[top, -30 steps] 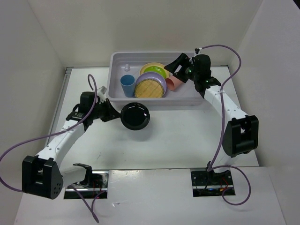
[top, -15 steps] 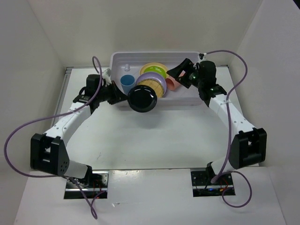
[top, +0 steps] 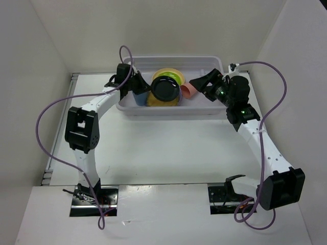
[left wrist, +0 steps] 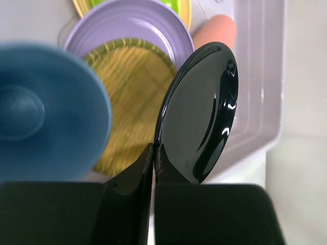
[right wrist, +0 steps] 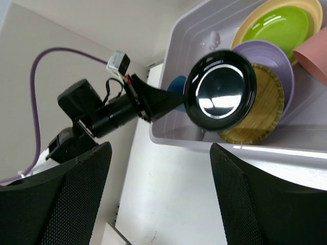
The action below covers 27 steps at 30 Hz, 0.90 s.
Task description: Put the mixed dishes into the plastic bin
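Note:
My left gripper is shut on the rim of the glossy black plate and holds it tilted above the plastic bin. In the bin lie the tan woven plate, the lavender plate, the lime green plate on the pale yellow plate, the blue cup and the salmon-red cup. My right gripper is open and empty at the bin's right end.
White walls close in the table on the left, back and right. A purple cable loops off the left arm. The left arm reaches over the bin's left end in the right wrist view.
My left gripper has carried the black plate from in front of the bin back, over the dishes in the bin. My right gripper has drawn back to the right.

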Each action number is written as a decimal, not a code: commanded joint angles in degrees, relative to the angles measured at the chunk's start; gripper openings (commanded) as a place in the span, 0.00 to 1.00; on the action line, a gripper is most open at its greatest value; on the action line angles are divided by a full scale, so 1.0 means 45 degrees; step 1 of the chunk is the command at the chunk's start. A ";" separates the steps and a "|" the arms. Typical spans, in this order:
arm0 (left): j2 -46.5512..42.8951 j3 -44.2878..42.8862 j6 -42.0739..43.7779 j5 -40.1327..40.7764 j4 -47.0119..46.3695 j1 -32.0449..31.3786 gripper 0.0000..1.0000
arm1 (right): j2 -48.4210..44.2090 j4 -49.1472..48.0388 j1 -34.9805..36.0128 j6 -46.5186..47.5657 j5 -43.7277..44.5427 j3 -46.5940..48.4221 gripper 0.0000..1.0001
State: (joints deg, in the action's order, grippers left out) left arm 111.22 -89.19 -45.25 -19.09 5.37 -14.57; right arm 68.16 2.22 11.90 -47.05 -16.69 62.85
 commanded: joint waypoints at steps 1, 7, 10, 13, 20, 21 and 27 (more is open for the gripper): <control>0.0807 -0.1603 -0.0139 0.0725 -0.0276 -0.0452 0.00 | -0.0147 -0.0200 -0.0202 0.0084 -0.0079 -0.0178 0.82; 0.2527 -0.4160 0.0466 0.1977 0.1539 -0.0884 0.06 | 0.0107 -0.0200 -0.0203 0.0084 -0.0314 -0.0178 0.82; 0.2980 -0.4497 0.0467 0.2094 0.1853 -0.0884 0.09 | 0.0107 -0.0316 -0.0436 0.0084 -0.0470 -0.0178 0.82; 0.3117 -0.4634 0.0467 0.2249 0.1854 -0.1001 0.13 | 0.0107 -0.0317 -0.0573 0.0084 -0.0588 -0.0178 0.82; 0.2962 -0.4517 0.0467 0.2368 0.1854 -0.1001 0.59 | -0.0166 -0.0200 -0.0692 0.0084 -0.0588 -0.0411 0.89; 0.2806 -0.4517 0.0467 0.2368 0.1854 -0.1001 0.70 | -0.0282 -0.0200 -0.0692 0.0084 -0.0588 -0.0412 0.97; 0.1421 -0.4421 0.0584 0.2368 0.2128 -0.1001 0.97 | -0.1083 0.0091 -0.0809 -0.0170 -0.0432 -0.0782 1.00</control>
State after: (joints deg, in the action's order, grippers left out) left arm 124.22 -108.01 -43.40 -8.88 14.79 -19.29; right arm 67.37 3.01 9.02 -47.35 -18.83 60.14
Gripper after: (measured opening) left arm 0.942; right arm 0.999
